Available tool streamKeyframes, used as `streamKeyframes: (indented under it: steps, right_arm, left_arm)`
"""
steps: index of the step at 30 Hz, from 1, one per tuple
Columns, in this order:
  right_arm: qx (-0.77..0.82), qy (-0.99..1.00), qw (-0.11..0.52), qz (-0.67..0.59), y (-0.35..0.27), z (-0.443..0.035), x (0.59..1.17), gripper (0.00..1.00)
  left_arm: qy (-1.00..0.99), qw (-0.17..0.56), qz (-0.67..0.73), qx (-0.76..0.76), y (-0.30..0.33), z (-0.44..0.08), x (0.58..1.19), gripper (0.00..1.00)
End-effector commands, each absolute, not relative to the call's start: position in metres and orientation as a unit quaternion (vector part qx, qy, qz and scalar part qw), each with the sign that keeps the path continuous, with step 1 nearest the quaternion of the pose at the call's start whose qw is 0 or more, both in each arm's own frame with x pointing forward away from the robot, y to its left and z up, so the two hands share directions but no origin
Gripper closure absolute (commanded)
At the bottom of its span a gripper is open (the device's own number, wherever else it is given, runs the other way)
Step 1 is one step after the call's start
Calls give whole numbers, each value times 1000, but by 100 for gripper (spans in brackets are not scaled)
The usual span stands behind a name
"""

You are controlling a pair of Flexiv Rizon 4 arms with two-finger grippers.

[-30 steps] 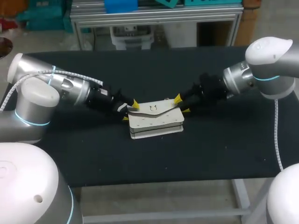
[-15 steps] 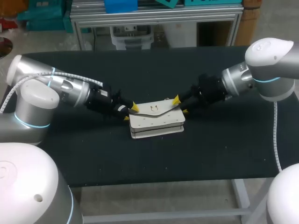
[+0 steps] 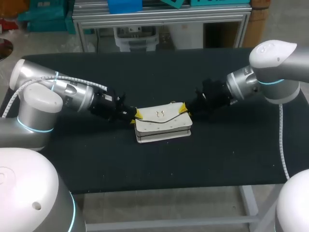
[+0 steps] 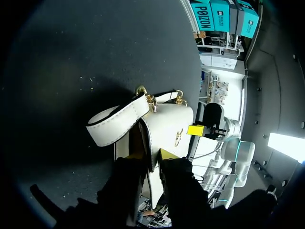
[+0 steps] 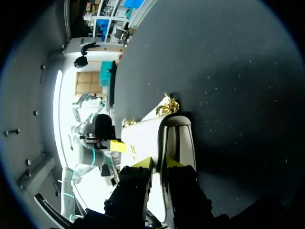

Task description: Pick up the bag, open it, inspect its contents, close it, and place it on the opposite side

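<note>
A white bag (image 3: 163, 124) with a gold ring clasp lies flat in the middle of the black table. My left gripper (image 3: 136, 115) is at its left end and my right gripper (image 3: 183, 109) at its right end. In the left wrist view the left gripper (image 4: 151, 155) is shut on the edge of the bag (image 4: 167, 119), whose white strap (image 4: 116, 121) loops out ahead. In the right wrist view the right gripper (image 5: 158, 163) is shut on the other end of the bag (image 5: 145, 136), near its gold rings (image 5: 167, 106).
The black table (image 3: 159, 164) spreads around the bag, with its front edge (image 3: 169, 186) toward me. Both arms lie low over it, coming in from the two sides.
Both grippers have narrowed from about half open until their yellow tips pinch the bag's two ends. The bag has barely moved.
</note>
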State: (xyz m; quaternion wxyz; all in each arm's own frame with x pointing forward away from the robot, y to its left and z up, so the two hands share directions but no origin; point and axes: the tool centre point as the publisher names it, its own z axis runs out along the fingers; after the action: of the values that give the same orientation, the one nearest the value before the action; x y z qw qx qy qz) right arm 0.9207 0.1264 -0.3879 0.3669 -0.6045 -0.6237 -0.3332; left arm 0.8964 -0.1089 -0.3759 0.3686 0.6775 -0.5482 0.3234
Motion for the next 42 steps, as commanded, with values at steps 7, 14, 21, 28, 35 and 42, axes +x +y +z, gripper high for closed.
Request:
streamKeyframes:
  steps: [7,14,21,28,35,42]
  right_arm:
    - [-600,-631,352,-343,124,-376,914,0]
    - [-601,-628,341,-359,114,-366,911,0]
    - [-596,-628,339,-368,110,-363,907,0]
    - [-606,-627,319,-372,89,-361,906,0]
    - [-604,-641,297,-369,66,-351,906,0]
    - [-605,-667,269,-341,44,-342,906,0]
  left_arm:
    - [-556,346,327,681,-106,-364,885,9]
    - [-555,339,344,678,-99,-347,870,0]
    - [-559,341,346,672,-99,-344,857,51]
    - [-570,331,332,675,-112,-355,848,69]
    - [-564,318,334,685,-118,-364,856,70]
    - [-565,310,329,690,-115,-366,856,100]
